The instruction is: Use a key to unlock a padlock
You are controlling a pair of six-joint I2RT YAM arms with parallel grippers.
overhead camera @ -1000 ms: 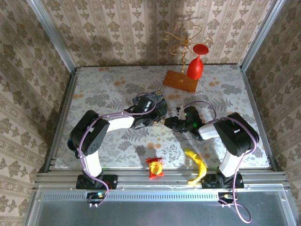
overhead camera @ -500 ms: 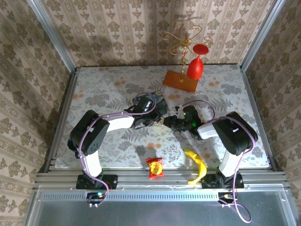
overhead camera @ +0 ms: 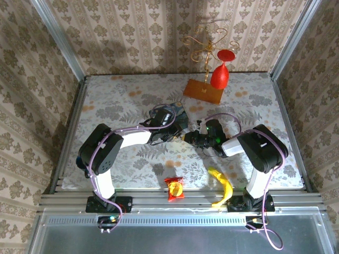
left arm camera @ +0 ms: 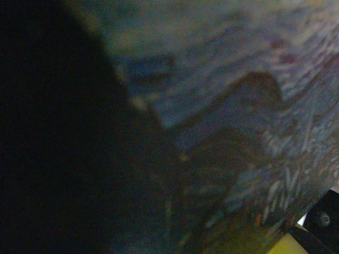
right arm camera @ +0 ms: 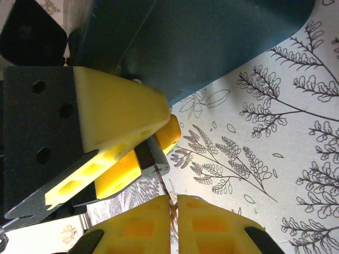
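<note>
Item 1, my left pincer (right arm camera: 165, 123): narrow, clamped on the padlock (right arm camera: 157, 162), a small dark-grey metal piece held mid-table (right arm camera: 275, 137) just beside the blue tin (right arm camera: 201, 42).
Item 2, my right pincer (right arm camera: 173, 205): pads pressed together, tips near the padlock; I cannot tell whether anything sits between them.

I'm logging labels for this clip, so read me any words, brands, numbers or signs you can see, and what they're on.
No text can be read.
Red and yellow packet: any print is too small to read.
Blue tin: no lettering shows.
</note>
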